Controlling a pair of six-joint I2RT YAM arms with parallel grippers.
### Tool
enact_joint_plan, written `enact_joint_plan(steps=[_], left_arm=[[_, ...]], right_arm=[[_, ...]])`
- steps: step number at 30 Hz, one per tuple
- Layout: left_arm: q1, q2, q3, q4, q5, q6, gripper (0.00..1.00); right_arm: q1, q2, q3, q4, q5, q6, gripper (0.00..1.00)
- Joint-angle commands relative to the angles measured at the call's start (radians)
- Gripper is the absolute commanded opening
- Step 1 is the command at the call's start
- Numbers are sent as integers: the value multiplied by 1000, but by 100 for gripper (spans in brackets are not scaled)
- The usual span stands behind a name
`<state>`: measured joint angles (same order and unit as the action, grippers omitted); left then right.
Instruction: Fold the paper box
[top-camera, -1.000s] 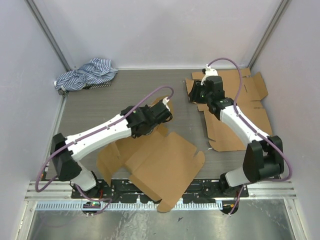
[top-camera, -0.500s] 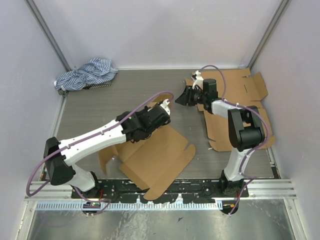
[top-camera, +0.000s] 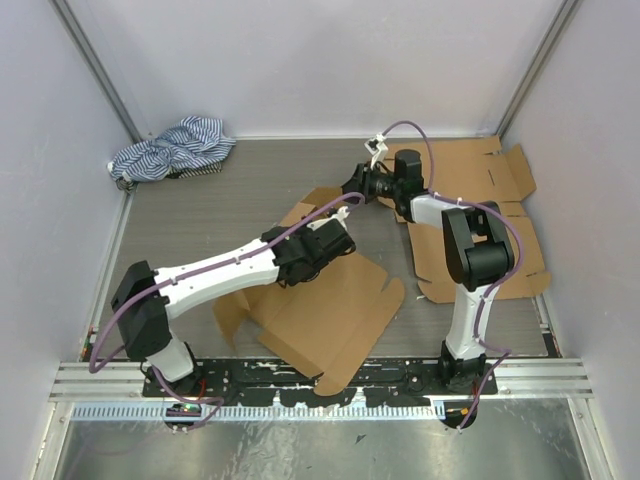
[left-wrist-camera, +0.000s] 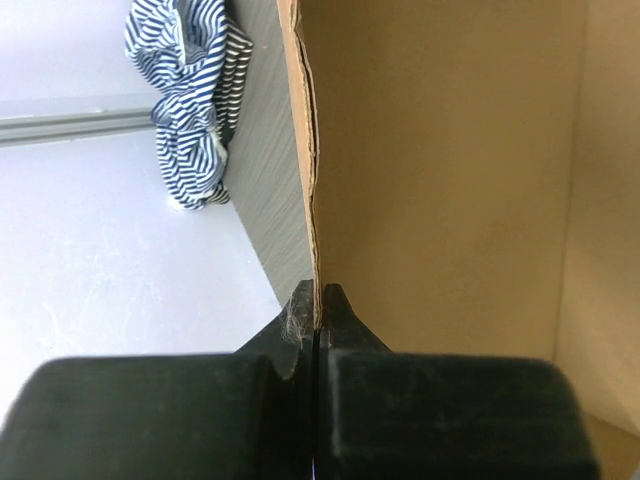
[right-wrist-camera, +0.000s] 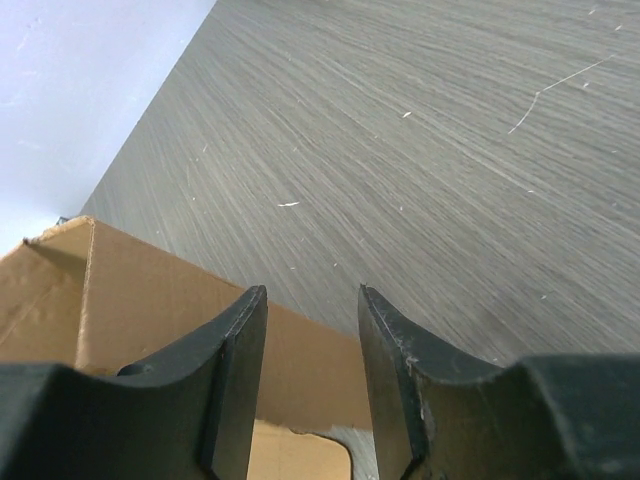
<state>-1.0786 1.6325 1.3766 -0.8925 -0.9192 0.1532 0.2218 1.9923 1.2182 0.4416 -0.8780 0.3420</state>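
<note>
- Box: cardboard blank, mostly flat, on the near-centre of the table. Light, stiff in the panels, and it should bend at the creases.
- Left gripper: pinching a panel edge. Best holds look to be edges close to creases.
- Right gripper: spread, empty, near the raised flap.
- Room: bare table behind. Spare cardboard on the right, cloth in the far-left corner.

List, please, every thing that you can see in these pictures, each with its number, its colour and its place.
paper box: one, brown, partly folded, near middle of the table, one flap raised.
flat cardboard: a pile, number unclear, brown, far right.
striped cloth: one, blue and white, crumpled in the far left corner.
table: one, grey, wood-grained.
left hand: one, black, shut on an edge of the paper box.
right hand: one, black, open and empty, beside the raised flap.
</note>
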Motion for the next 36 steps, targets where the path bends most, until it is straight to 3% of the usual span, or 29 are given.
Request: enact_joint_plan(steps=[1,13,26,36], left_arm=[[8,55,21,-16,-19,-31,0],[30,40,40,-58,-32,-67,0],[31,70,45,-74,3,-87,0],[30,76,55,-103,29,-101,0]], right_arm=[[15,-4,1,60,-28,-20,47],[39,-82,-100,22,-73,-88,47],[44,-154,-175,2,-196,-197,56],[49,-140,-158,-121,-254,-342,61]])
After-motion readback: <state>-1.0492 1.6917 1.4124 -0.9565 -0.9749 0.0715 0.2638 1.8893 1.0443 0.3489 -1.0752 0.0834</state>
